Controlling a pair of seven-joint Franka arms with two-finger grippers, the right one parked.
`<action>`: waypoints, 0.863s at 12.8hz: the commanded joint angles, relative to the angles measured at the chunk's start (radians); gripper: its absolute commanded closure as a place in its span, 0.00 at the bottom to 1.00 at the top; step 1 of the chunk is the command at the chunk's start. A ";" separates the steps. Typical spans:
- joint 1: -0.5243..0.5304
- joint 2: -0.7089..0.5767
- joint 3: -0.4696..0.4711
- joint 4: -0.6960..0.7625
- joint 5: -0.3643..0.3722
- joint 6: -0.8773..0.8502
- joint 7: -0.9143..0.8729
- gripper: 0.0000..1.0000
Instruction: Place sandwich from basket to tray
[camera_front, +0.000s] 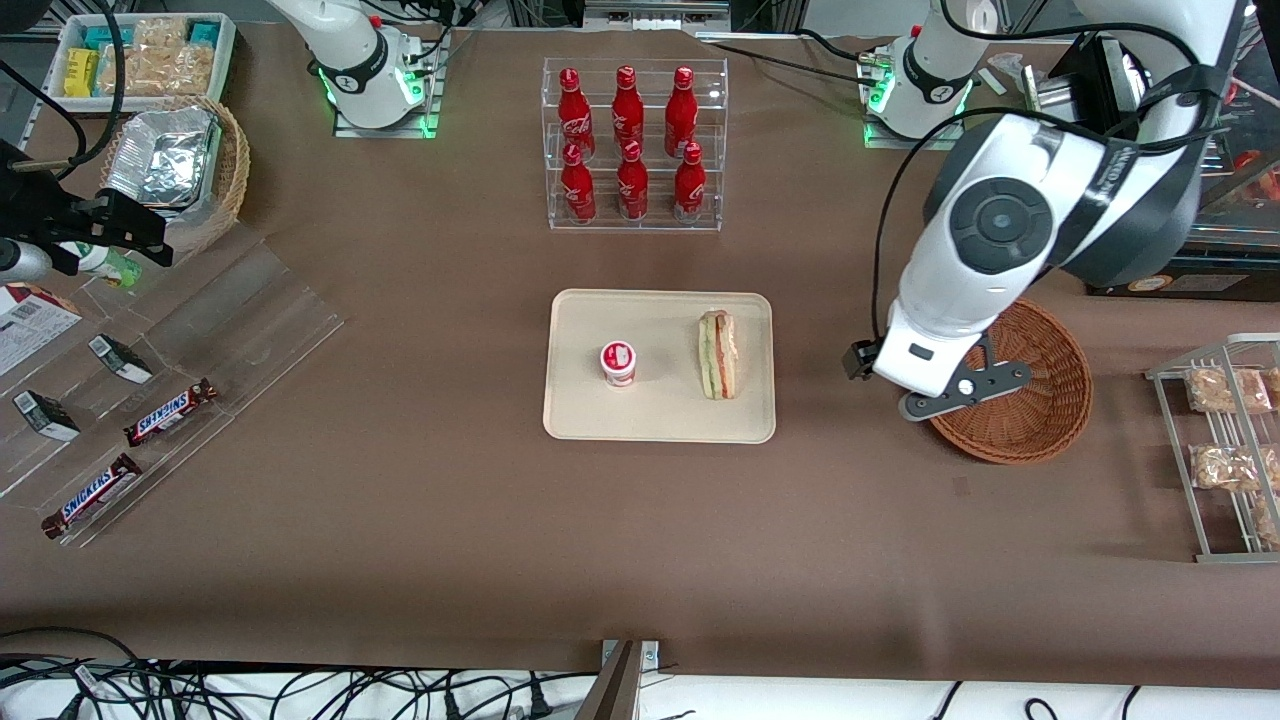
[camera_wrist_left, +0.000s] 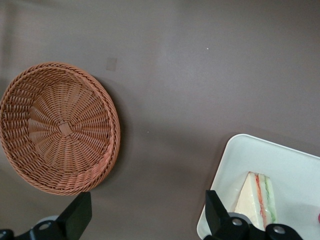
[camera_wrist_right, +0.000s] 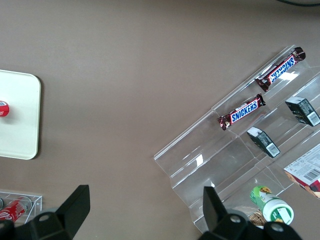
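Sandwich (camera_front: 718, 354) is what I check first: it stands on edge on the cream tray (camera_front: 600, 415), on the part of the tray toward the working arm's end of the table, with its red, green and yellow layers showing along the cut edge. On the same tray, beside the sandwich and toward the parked arm's end, I see a small cup with a red-and-white lid (camera_front: 618, 361). My left gripper (camera_wrist_left: 147, 212) hangs over bare brown table (camera_front: 400, 520) between the tray and the reddish-brown wicker basket (camera_front: 1040, 410), and from the wrist camera I read its fingers (camera_wrist_left: 75, 216) as spread wide with nothing between them. The sandwich (camera_wrist_left: 257, 200) sits just beside one fingertip in that view, outside the gap and apart from the fingers; the basket (camera_wrist_left: 60, 127) lies beside the other finger, with nothing in it that I can see. From the front, the arm's white housing covers part of the basket's rim nearest the tray. Farther from the front camera than the tray stands a clear rack of red bottles (camera_front: 632, 140).
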 joint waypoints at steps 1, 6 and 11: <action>0.002 -0.094 0.084 -0.025 -0.095 -0.021 0.135 0.00; -0.067 -0.273 0.325 -0.108 -0.233 -0.082 0.466 0.00; -0.078 -0.332 0.422 -0.092 -0.312 -0.162 0.726 0.00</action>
